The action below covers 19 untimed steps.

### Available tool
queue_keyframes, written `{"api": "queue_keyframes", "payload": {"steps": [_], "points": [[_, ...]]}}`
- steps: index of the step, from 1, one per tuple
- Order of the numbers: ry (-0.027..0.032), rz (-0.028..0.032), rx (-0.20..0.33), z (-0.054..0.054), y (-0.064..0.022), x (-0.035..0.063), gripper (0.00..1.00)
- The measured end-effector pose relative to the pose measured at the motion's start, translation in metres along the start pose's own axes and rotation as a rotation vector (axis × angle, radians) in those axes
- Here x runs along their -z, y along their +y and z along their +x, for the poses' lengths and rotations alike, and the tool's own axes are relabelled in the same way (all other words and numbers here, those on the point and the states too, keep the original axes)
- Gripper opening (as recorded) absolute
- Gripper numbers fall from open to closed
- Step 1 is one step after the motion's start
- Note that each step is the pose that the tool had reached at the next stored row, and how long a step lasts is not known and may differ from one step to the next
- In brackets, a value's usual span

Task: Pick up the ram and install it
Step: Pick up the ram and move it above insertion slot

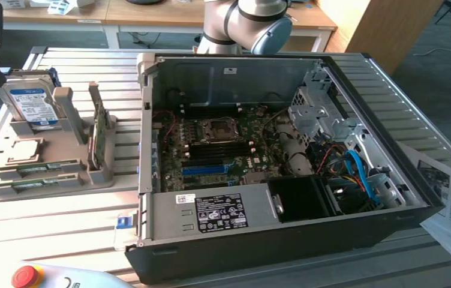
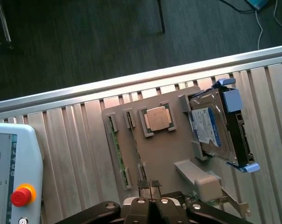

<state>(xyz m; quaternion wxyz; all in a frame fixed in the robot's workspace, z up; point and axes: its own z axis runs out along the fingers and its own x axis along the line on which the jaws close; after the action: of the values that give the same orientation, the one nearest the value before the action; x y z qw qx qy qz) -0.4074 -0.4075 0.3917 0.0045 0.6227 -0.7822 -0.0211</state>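
My hand: my gripper (image 2: 149, 186) is clenched, its two fingers pressed tight together. Nothing is between them.
Where my hand is: it hangs over the grey tray (image 2: 166, 154), with the fingertips above one end of the tray.
The ram: the ram (image 2: 117, 149) stands on its long edge in a long slot along one outer edge of the grey tray. It is a thin green stick.
The ram and my hand: the ram is well below my fingertips, a little off to the side. We are apart and not touching.
Second stick: a second stick (image 1: 40, 169) of the same kind stands in the next slot of the grey tray, just beside the ram.
Chip: a square chip (image 2: 158, 119) sits in its own pocket in the grey tray, on the far side of the second stick from the ram.
Hard drive: a hard drive (image 2: 208, 128) with a blue and white label leans in the tray's end away from the ram.
Green card: a green card (image 1: 96, 135) stands on its edge in the grey tray.
Computer case: an open computer case (image 1: 209, 75) stands beside the grey tray, on the exterior view's right.
Table: the grey tray and the computer case both rest on a table (image 1: 65, 222) made of metal slats.
Red button: a red button (image 2: 19, 195) sits on a pale box near the tray, on the ram's side.
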Motion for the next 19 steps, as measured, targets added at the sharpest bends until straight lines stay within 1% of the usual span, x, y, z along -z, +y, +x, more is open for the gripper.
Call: {"api": "queue_keyframes", "payload": {"steps": [4, 12, 16, 17, 19], "points": [[0.0002, 0.0000, 0.006, 0.0000, 0.0000, -0.0001, 0.10], [0.0028, -0.0014, 0.072, -0.0001, -0.0006, 0.0000, 0.10], [0.0030, -0.0015, 0.078, -0.0001, -0.0006, 0.0000, 0.10], [0.0030, -0.0008, 0.078, -0.0001, -0.0006, -0.0001, 0.10], [0.0019, 0.0039, 0.078, -0.0002, -0.0007, 0.0000, 0.10]]}}
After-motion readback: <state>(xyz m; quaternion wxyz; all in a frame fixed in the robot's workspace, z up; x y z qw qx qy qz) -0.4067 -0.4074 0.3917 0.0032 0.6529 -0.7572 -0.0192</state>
